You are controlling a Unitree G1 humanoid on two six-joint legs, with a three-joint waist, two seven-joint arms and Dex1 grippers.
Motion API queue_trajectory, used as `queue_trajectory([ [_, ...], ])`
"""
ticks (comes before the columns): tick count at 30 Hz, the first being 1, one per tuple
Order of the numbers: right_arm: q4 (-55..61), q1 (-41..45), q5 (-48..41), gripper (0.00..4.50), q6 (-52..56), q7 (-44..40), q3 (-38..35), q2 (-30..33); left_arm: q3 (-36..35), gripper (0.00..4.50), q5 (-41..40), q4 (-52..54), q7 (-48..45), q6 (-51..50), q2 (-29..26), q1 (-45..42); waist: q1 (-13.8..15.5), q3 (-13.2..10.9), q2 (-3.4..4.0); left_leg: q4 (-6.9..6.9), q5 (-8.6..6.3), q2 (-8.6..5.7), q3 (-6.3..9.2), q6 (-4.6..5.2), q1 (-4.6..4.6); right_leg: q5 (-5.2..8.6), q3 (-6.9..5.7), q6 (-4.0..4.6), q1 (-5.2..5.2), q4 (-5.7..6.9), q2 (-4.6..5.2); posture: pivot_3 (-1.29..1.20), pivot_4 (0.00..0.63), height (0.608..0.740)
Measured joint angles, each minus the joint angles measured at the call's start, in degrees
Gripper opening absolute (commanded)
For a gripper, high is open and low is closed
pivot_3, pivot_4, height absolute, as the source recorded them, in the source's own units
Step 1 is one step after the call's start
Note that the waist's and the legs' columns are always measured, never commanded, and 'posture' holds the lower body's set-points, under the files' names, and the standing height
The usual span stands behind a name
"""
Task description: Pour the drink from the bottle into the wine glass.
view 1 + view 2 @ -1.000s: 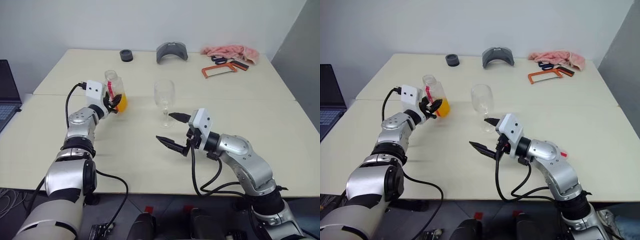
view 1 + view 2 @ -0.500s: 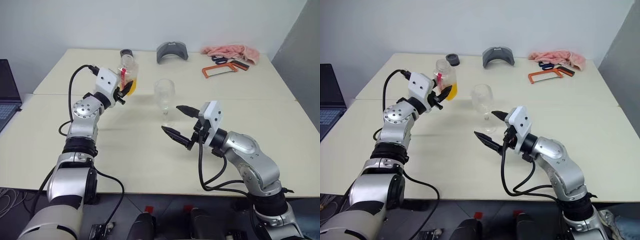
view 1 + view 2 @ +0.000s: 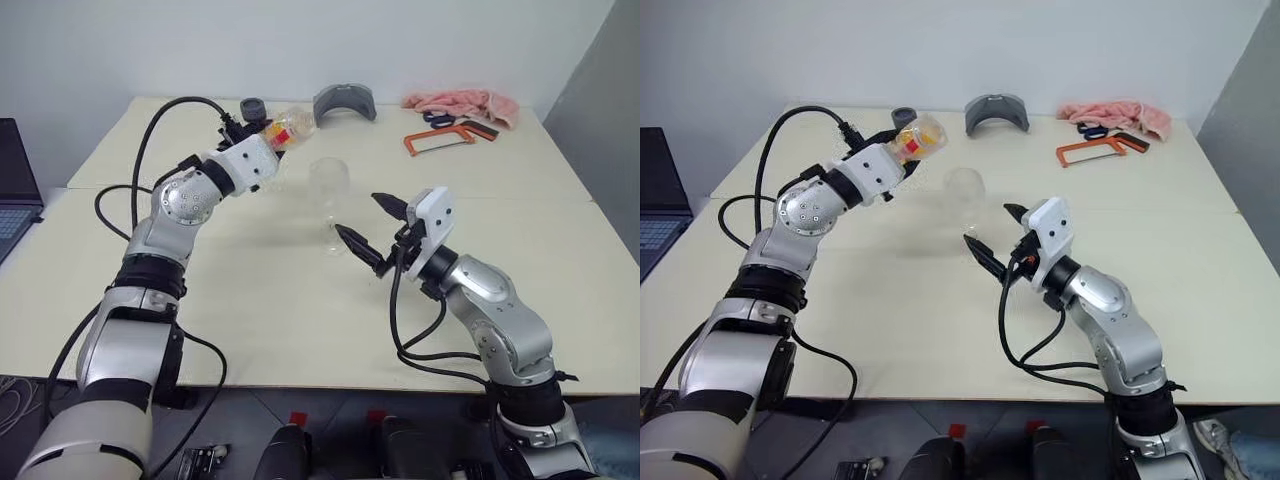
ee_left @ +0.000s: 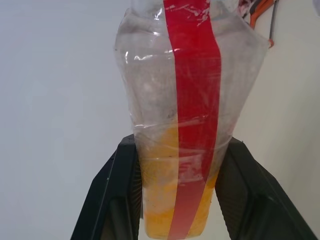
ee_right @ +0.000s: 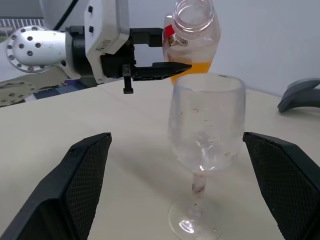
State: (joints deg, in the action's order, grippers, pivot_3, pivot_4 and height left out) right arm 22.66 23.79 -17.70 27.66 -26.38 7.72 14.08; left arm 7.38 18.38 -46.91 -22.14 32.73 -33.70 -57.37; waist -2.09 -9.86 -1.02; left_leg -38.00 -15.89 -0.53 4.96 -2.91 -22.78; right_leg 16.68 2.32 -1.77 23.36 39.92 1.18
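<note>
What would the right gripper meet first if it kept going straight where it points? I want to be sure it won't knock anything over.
Most likely the wine glass: it stands upright between the right gripper's open fingers, straight ahead in the right wrist view, though the gap to it is hard to judge.

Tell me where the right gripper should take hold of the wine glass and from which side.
Probably the stem, just under the bowl of the wine glass. It stands upright on the table, and the right gripper, jaws open, already faces it from the robot's side. Coming in level keeps clear of the bottle tilted above the rim.
</note>
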Motion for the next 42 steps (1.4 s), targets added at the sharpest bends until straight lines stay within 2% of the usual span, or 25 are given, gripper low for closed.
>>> queue_trajectory([
  [13, -4.8, 2.9, -5.7, 4.50, -1.7, -12.2, -5.3, 10.3, 5.3, 1.68, 9.5, -5.7, 7.2, 8.3, -2.7, -4.3, 0.0, 0.0, -0.01, -0.01, -0.01, -0.01, -0.17, 0.02, -0.03, 0.00, 0.01, 0.00, 0.00, 0.00, -0.01, 0.00, 0.150, 0.740],
  [17, -7.2, 4.6, -6.5, 4.50, -1.2, -13.6, -6.7, 12.1, 6.9, 1.68, 12.3, -7.1, 9.5, 9.7, -3.7, -5.1, 0.0, 0.0, -0.01, -0.01, -0.01, 0.00, -0.18, 0.02, -0.02, 0.00, 0.01, 0.00, 0.02, 0.01, -0.02, 0.00, 0.150, 0.740],
  [42, -7.2, 4.2, -6.5, 4.50, -0.4, -11.9, -6.3, 10.4, 13.9, 1.68, 24.2, -12.0, 23.0, 12.6, -6.3, -11.7, 0.1, 0.0, -0.02, -0.01, 0.00, -0.01, -0.20, 0.01, -0.07, 0.00, 0.02, 0.00, 0.06, 0.03, 0.00, 0.00, 0.150, 0.740],
])
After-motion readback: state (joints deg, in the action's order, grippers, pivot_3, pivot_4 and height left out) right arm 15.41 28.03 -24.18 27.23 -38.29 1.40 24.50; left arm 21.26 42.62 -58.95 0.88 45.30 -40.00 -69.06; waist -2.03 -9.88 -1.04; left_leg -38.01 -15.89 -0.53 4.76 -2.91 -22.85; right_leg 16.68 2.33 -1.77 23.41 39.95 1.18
